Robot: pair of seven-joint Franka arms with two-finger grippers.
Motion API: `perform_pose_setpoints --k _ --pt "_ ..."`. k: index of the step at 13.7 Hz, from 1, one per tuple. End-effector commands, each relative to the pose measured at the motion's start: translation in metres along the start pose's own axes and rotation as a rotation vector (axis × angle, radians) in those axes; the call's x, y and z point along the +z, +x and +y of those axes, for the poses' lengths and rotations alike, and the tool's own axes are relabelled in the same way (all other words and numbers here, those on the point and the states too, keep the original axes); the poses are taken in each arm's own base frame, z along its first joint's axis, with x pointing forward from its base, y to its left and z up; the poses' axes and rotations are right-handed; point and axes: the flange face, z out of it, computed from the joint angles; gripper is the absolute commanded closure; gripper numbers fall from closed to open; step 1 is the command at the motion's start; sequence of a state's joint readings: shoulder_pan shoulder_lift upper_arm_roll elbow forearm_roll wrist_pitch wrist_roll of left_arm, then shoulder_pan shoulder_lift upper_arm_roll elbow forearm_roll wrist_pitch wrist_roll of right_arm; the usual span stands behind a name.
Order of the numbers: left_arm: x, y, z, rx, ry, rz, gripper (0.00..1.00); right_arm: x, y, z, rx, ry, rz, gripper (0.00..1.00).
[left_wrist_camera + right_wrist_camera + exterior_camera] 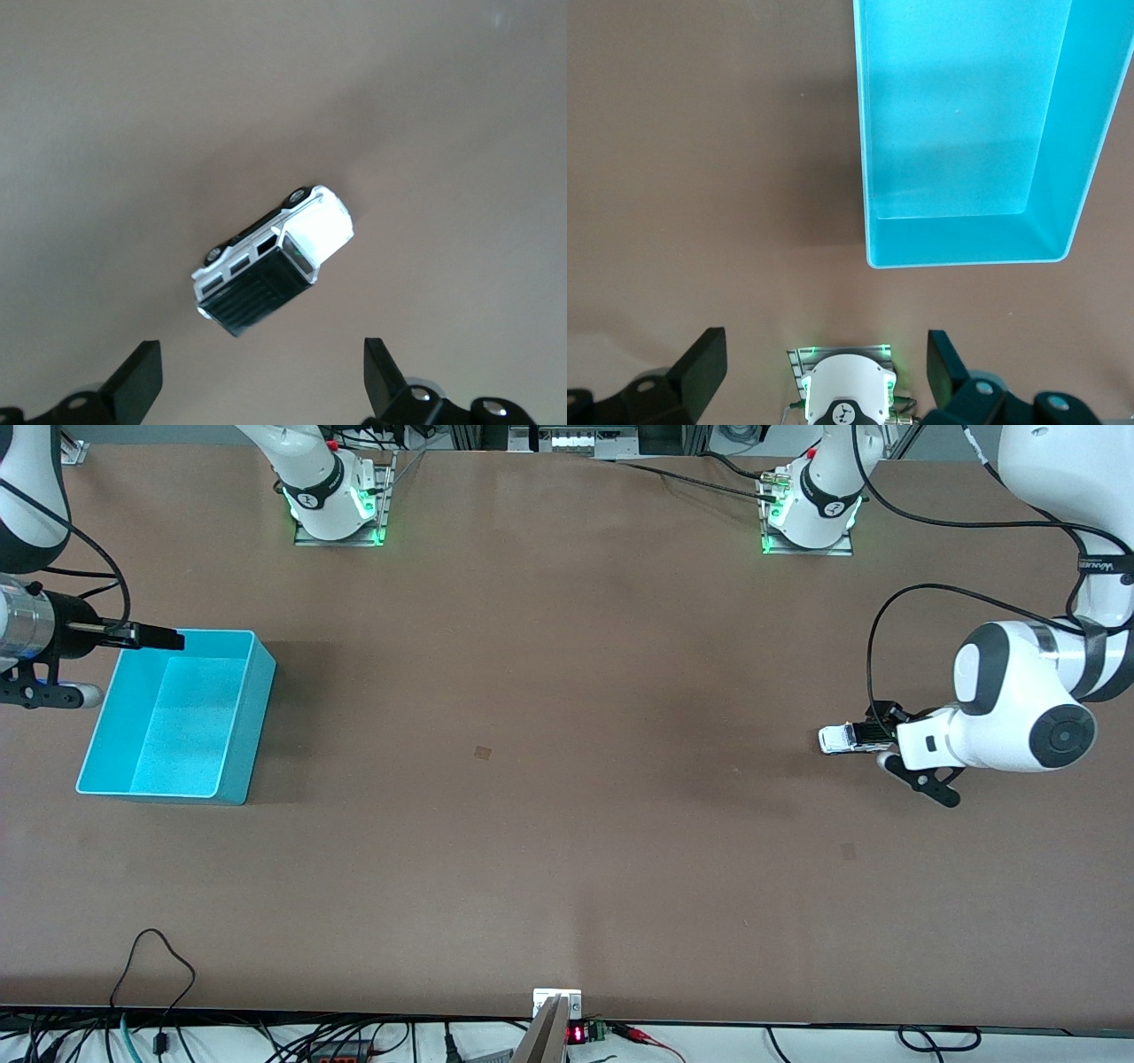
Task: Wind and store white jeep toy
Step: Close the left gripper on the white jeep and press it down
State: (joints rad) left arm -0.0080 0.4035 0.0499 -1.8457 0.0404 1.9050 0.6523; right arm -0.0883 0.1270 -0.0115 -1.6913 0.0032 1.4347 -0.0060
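The brown tabletop (567, 779) is carrying a turquoise bin (235, 717), well apart from the white jeep toy (273, 261). The right hand (155, 638) is waiting wide open over the bin's rim. The left hand (261, 381) is hovering wide open over the jeep, holding nothing. It should turn to line up with the jeep's sides, then come down and squeeze them. The arm is hiding only part of the jeep from the front.

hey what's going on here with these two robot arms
The left gripper hangs open over the white jeep toy, which sits on the table toward the left arm's end, not yet grasped. The right gripper, also open, waits above the table beside the turquoise bin, which looks empty.
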Motion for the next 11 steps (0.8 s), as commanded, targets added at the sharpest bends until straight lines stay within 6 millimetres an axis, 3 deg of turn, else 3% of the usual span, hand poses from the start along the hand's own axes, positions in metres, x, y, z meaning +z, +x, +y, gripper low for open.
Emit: perform_pose_setpoints --k 1,4,7,11 --pt "0.001 -0.001 0.003 0.216 0.061 0.000 0.00 0.006 -0.019 -0.004 0.010 0.003 -0.011 0.00" --pt "0.020 -0.001 0.007 0.442 0.070 0.008 0.00 0.032 -0.042 -0.009 0.073 -0.001 -0.017 0.00" --pt "0.029 -0.006 0.007 0.550 0.054 -0.006 0.00 0.051 -0.061 -0.018 0.105 -0.006 0.017 0.00" --pt "0.031 -0.001 0.008 0.599 0.105 0.037 0.00 0.054 -0.066 -0.075 0.306 -0.050 0.027 0.00"
